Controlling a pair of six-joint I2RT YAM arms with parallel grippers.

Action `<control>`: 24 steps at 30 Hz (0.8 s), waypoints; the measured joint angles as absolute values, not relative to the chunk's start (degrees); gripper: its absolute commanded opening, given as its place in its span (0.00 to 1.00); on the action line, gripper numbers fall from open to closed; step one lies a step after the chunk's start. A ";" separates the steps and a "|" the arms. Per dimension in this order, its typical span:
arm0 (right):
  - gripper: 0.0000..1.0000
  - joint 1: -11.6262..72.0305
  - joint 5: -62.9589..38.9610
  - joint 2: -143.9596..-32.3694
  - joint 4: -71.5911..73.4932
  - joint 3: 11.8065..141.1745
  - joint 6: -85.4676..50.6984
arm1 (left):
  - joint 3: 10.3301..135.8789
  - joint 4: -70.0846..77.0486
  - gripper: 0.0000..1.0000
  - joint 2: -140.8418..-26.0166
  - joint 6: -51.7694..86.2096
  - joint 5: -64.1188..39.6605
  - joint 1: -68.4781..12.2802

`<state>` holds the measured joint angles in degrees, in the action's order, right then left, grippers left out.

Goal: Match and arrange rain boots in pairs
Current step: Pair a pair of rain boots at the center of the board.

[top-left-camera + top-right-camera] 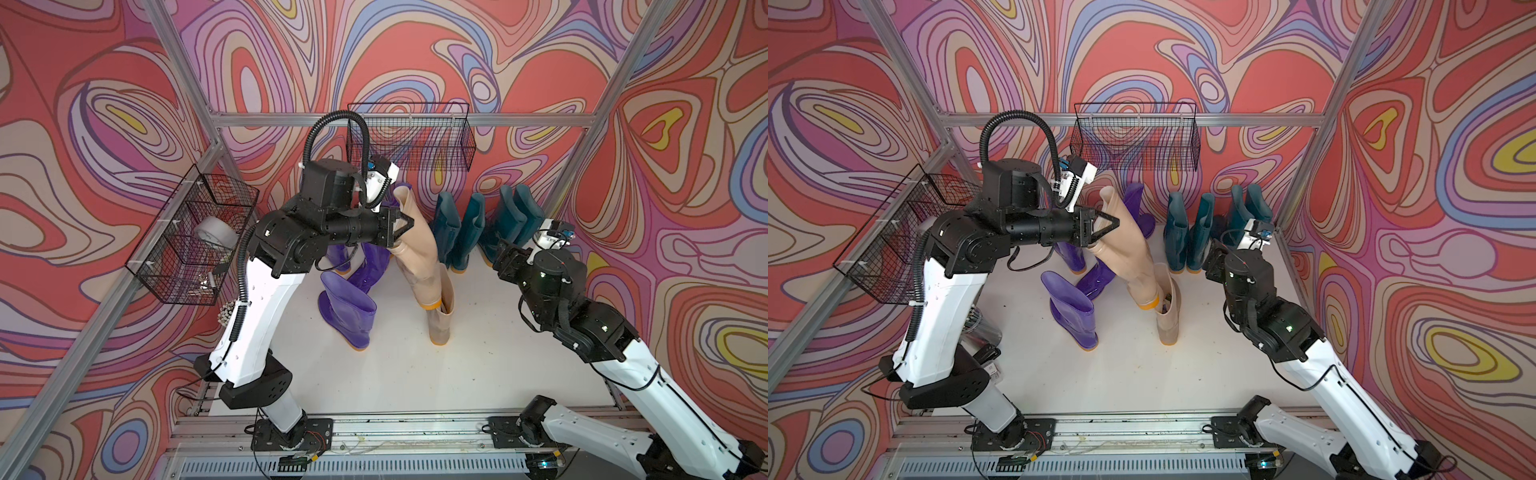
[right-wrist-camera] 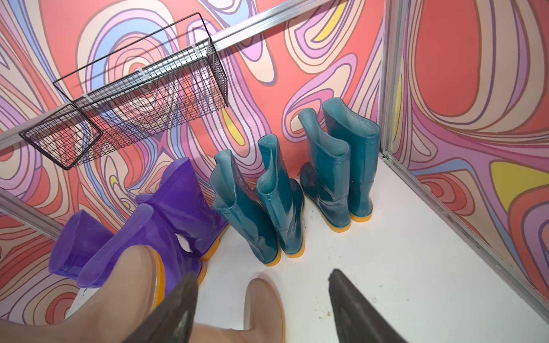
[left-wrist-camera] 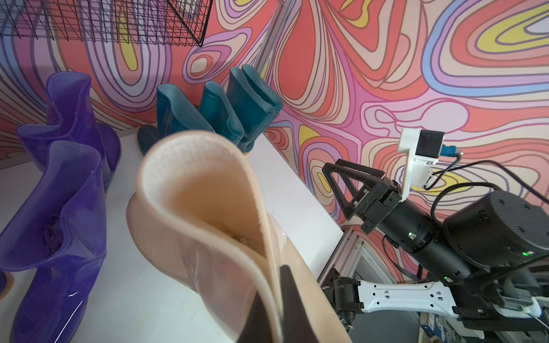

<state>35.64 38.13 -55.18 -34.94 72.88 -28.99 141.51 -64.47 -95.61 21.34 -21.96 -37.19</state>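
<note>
Below the left end of the wire basket [image 1: 409, 137], purple boots [image 1: 349, 307] cluster, one leaning over, and the left gripper [image 1: 409, 222] is clamped on a tilted beige boot [image 1: 415, 245] whose sole sits at the rim of the upright beige boot [image 1: 440, 320]. Below its right end four teal boots [image 1: 469, 224] stand in a row; in front of them the right gripper [image 2: 262, 273] hangs spread, empty.

A black wire basket [image 1: 415, 154] hangs on the far wall [image 1: 415, 50], which is covered in red, purple and cream swirls. A second wire basket [image 1: 174, 266], divided into compartments, hangs on the left wall with a white roll [image 1: 214, 236] inside. The tabletop [image 1: 415, 374] is white, and aluminium rails [image 1: 291, 119] edge it.
</note>
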 measured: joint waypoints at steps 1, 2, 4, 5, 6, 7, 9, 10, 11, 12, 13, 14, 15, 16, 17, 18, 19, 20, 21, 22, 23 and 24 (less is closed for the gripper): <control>0.71 35.64 38.13 -55.24 -34.96 72.69 -28.99 | 142.10 -64.88 0.00 -95.68 20.95 -21.98 -37.19; 0.71 35.64 38.13 -55.35 -34.98 72.51 -28.97 | 142.69 -65.12 0.00 -95.68 20.47 -22.02 -37.19; 0.71 35.64 38.13 -55.68 -34.98 72.34 -28.97 | 143.55 -65.21 0.00 -95.68 19.66 -21.98 -37.19; 0.71 35.64 38.09 -55.90 -34.96 72.25 -28.97 | 143.92 -65.21 0.00 -95.68 19.31 -21.93 -37.19; 0.71 35.64 38.06 -56.07 -34.87 72.05 -28.97 | 144.27 -65.34 0.00 -95.68 19.00 -21.76 -37.19; 0.71 35.64 37.95 -56.18 -34.85 71.90 -28.97 | 144.42 -65.43 0.00 -95.68 18.72 -21.58 -37.19; 0.71 35.64 37.85 -56.47 -34.74 71.59 -28.93 | 144.27 -65.60 0.00 -95.68 18.24 -21.56 -37.19; 0.71 35.62 37.78 -56.53 -34.68 71.53 -28.77 | 143.85 -65.69 0.00 -95.68 18.06 -21.56 -37.19; 0.71 35.55 37.71 -56.53 -34.54 71.40 -28.60 | 143.13 -65.95 0.00 -95.68 17.69 -21.54 -37.19; 0.71 35.48 37.69 -56.53 -34.30 71.24 -28.51 | 142.32 -66.30 0.00 -95.77 17.37 -21.37 -37.19; 0.71 35.38 37.65 -56.53 -34.24 71.18 -28.38 | 141.45 -66.74 0.00 -95.92 16.93 -21.10 -37.19; 0.71 35.29 37.56 -56.53 -34.04 70.98 -28.27 | 140.49 -67.20 0.00 -96.16 16.45 -20.88 -37.19; 0.71 35.20 37.47 -56.53 -33.95 70.81 -28.21 | 139.28 -67.57 0.00 -96.51 15.97 -20.60 -37.19; 0.71 35.16 37.36 -56.53 -33.87 70.57 -28.18 | 138.30 -67.75 0.00 -96.84 15.53 -20.34 -37.19; 0.71 35.16 37.12 -56.53 -33.85 70.28 -28.18 | 137.10 -67.94 0.00 -97.34 14.96 -19.99 -37.19; 0.71 35.16 36.91 -56.53 -33.87 69.97 -28.18 | 136.25 -68.01 0.00 -97.84 14.61 -19.81 -37.19; 0.71 35.16 36.53 -56.53 -33.87 69.56 -28.21 | 135.37 -68.05 0.00 -98.41 14.22 -19.62 -37.19; 0.71 35.16 36.27 -56.53 -33.87 69.17 -28.23 | 134.45 -68.07 0.00 -99.04 13.78 -19.38 -37.19; 0.71 35.16 36.07 -56.51 -33.93 68.84 -28.25 | 133.67 -68.10 0.00 -99.59 13.50 -19.11 -37.19; 0.71 35.16 35.81 -56.51 -33.93 68.47 -28.36 | 132.44 -67.94 0.00 -99.98 13.26 -18.74 -37.19; 0.71 35.14 35.59 -56.51 -33.95 68.16 -28.38 | 131.02 -67.70 0.00 -100.12 13.10 -18.41 -37.19; 0.71 35.09 35.44 -56.47 -34.02 67.94 -28.40 | 129.34 -67.44 0.00 -100.12 13.02 -18.09 -37.19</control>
